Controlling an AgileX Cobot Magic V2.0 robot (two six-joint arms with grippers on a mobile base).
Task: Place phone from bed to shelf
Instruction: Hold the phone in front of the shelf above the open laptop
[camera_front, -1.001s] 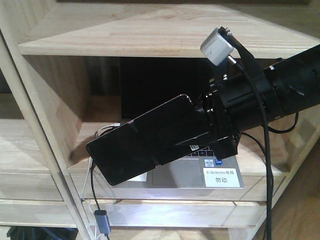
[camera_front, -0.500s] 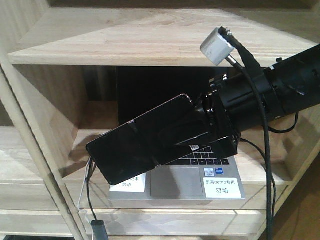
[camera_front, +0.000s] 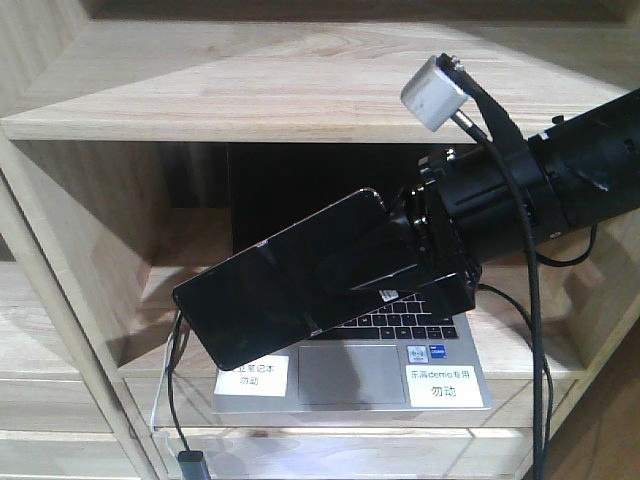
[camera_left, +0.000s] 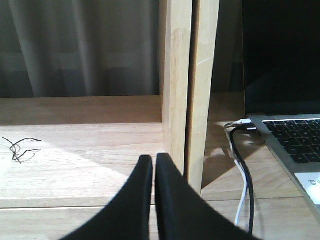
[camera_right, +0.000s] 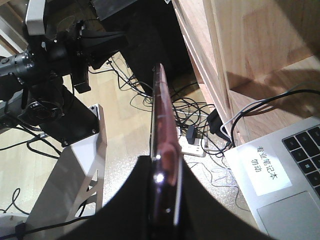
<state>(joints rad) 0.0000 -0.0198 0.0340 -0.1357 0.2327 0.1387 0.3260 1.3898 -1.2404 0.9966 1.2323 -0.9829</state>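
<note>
The phone (camera_front: 275, 295), flat, black and glossy, hangs tilted in the air in front of the pale-wood shelf (camera_front: 250, 90), level with its middle compartment. My right gripper (camera_front: 385, 265) is shut on the phone's right end. In the right wrist view the phone (camera_right: 159, 120) shows edge-on with a rose-gold rim, clamped in the right gripper (camera_right: 162, 161). My left gripper (camera_left: 152, 159) is shut on nothing, in the air in front of the shelf, pointing at an upright divider (camera_left: 180, 75). The bed is out of view.
An open grey laptop (camera_front: 385, 375) with white labels lies in the compartment behind the phone, also seen as the laptop (camera_left: 295, 145) and the laptop (camera_right: 300, 170). Cables (camera_left: 240, 165) run down its left side. Below are floor cables, a power strip (camera_right: 192, 147) and the robot's frame (camera_right: 50, 65).
In the front view the shelf has slid down and grown larger, showing more of the laptop. The phone stays clamped in the right gripper at the same place in the picture.
</note>
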